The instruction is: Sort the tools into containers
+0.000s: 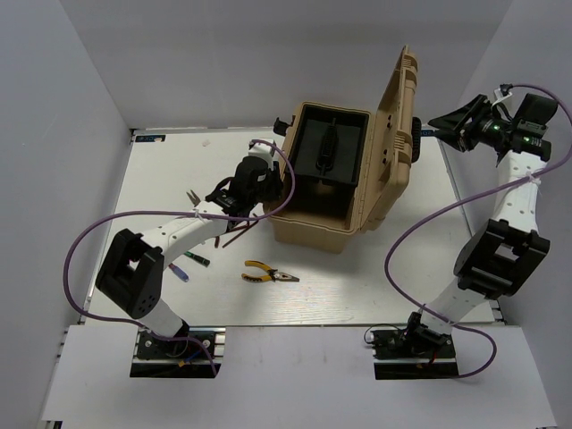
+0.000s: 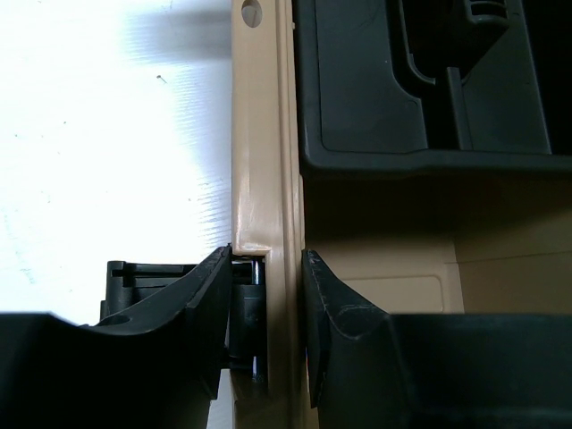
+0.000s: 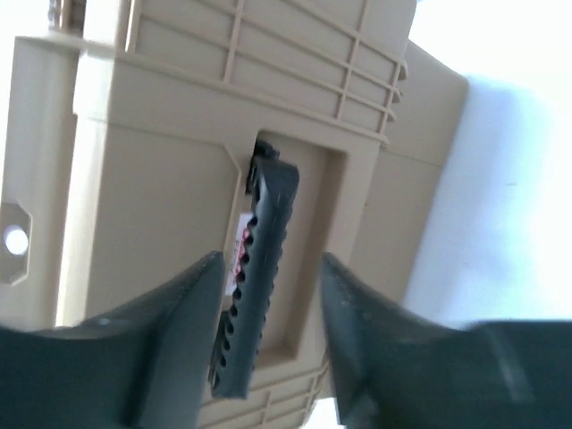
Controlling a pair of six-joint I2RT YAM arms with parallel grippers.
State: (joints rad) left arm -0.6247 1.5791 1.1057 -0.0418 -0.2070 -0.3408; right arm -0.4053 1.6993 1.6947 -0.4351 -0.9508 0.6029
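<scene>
Straddling the latch-side wall of the toolbox (image 1: pixel 313 228), left gripper (image 2: pixel 265 259) fingers narrow, squeeze impossible to tell, right gripper (image 3: pixel 270 259) spread wide, gaps either side of lid handle (image 3: pixel 268 206), pliers (image 1: pixel 268 275) well apart.

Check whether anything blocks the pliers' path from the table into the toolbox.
Nothing lies between the pliers and the toolbox; its lid is up. The black tray covers much of the opening, and the left gripper straddles the latch-side wall.
</scene>
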